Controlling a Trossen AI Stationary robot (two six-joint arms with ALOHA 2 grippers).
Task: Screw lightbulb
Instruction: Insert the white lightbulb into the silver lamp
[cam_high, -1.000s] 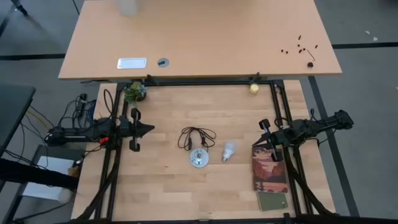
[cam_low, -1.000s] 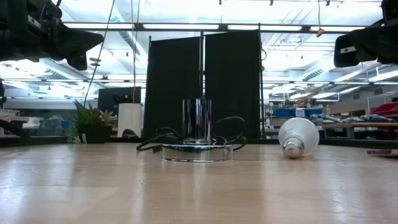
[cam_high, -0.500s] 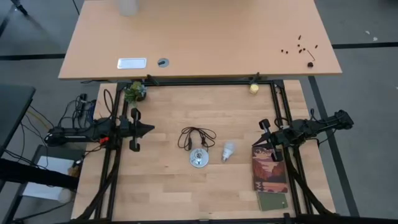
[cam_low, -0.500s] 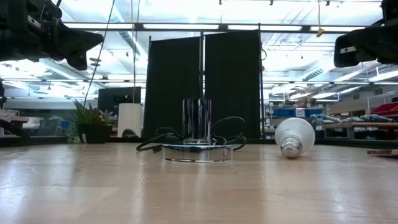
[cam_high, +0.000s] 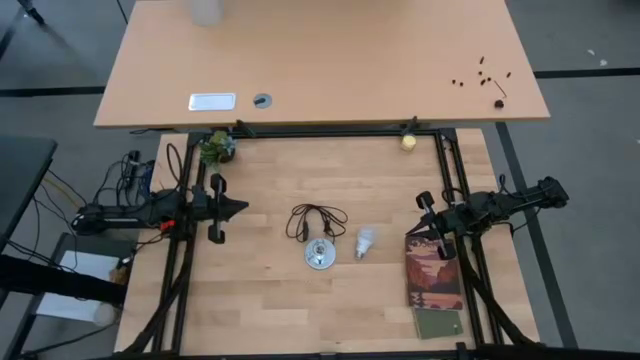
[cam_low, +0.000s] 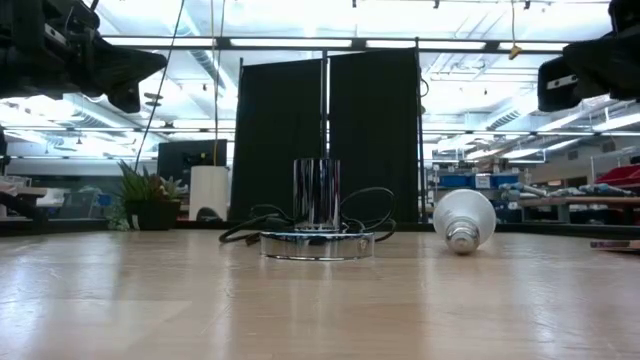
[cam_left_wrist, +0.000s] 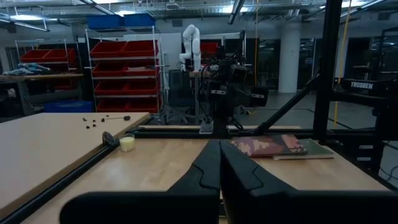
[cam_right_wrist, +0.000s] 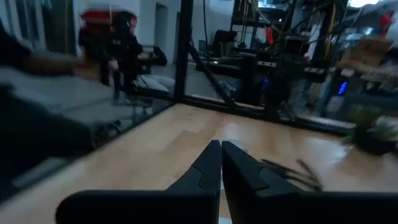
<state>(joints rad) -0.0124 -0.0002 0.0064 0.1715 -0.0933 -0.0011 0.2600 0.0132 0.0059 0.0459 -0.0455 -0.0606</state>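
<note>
Lightbulb (cam_high: 367, 241) lies on its side at 9 o'clock from the closed, empty right gripper (cam_high: 432, 232); left gripper (cam_high: 240, 207) is closed too.

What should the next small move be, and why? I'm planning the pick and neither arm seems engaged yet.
Probably open the right gripper and bring it toward the lightbulb. The bulb lies on its side on the table, beside the socket base and unheld. Both grippers are shut and empty, raised at the table's sides; the right one looks nearer than the left gripper.
</note>
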